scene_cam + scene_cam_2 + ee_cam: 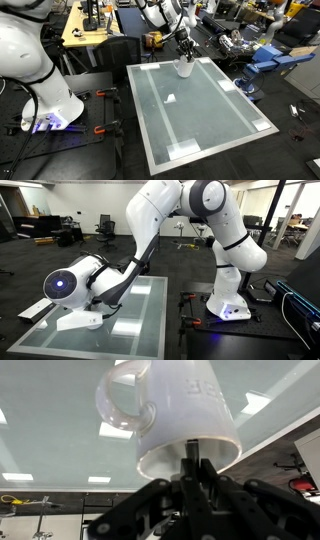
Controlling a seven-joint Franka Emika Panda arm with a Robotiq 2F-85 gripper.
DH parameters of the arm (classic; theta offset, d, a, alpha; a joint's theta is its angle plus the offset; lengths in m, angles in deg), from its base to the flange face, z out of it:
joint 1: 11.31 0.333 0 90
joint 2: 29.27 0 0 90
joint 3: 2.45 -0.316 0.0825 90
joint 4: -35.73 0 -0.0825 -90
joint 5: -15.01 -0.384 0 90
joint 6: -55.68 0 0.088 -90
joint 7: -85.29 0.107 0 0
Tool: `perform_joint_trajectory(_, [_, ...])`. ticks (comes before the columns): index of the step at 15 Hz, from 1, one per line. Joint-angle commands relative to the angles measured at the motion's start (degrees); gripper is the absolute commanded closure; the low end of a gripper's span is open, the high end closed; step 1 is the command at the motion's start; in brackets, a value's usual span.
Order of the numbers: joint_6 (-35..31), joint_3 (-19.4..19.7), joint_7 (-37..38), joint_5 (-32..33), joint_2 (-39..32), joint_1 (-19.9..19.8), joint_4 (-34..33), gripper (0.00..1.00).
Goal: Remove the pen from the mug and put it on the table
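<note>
The white mug [185, 68] stands near the far edge of the pale grey-green table [150, 130]. In the wrist view the mug [185, 415] fills the top of the picture, handle to the left. The dark pen [192, 452] sticks out of its mouth. My gripper [193, 468] is right at the mug's rim, with its fingers closed on the pen's end. In an exterior view the gripper [184, 47] hangs tilted above the mug. In an exterior view showing the table [130, 320], my arm hides the mug and pen.
A small white scrap [171, 98] lies mid-table. A white robot base [40, 70] stands beside the table, with a wooden desk [85, 30] behind it. Blue equipment [265, 55] and clutter sit beyond the far corner.
</note>
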Motion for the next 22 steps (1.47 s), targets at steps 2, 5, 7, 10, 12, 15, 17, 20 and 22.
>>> perform_joint_trajectory(2, [4.56,0.01,0.72,0.05,3.44,2.55,1.18,0.97])
perform_joint_trajectory(5, [8.09,-0.09,1.16,0.50,4.84,3.59,1.40,0.97])
perform_joint_trajectory(7, [10.40,-0.27,1.49,0.84,6.11,4.09,1.75,0.97])
perform_joint_trajectory(10, [13.41,-0.58,2.09,1.73,8.50,4.50,2.72,0.97])
perform_joint_trajectory(12, [14.97,-0.91,2.56,2.51,10.20,4.59,3.46,0.97])
perform_joint_trajectory(15, [17.35,-1.65,3.56,3.45,13.04,4.43,5.10,0.97])
perform_joint_trajectory(17, [18.39,-2.24,4.95,4.00,15.37,4.06,6.96,0.97])
perform_joint_trajectory(20, [19.65,-3.08,6.72,4.23,19.33,3.34,10.68,0.97])
perform_joint_trajectory(22, [19.51,-3.58,7.07,4.23,22.15,2.64,13.51,0.97])
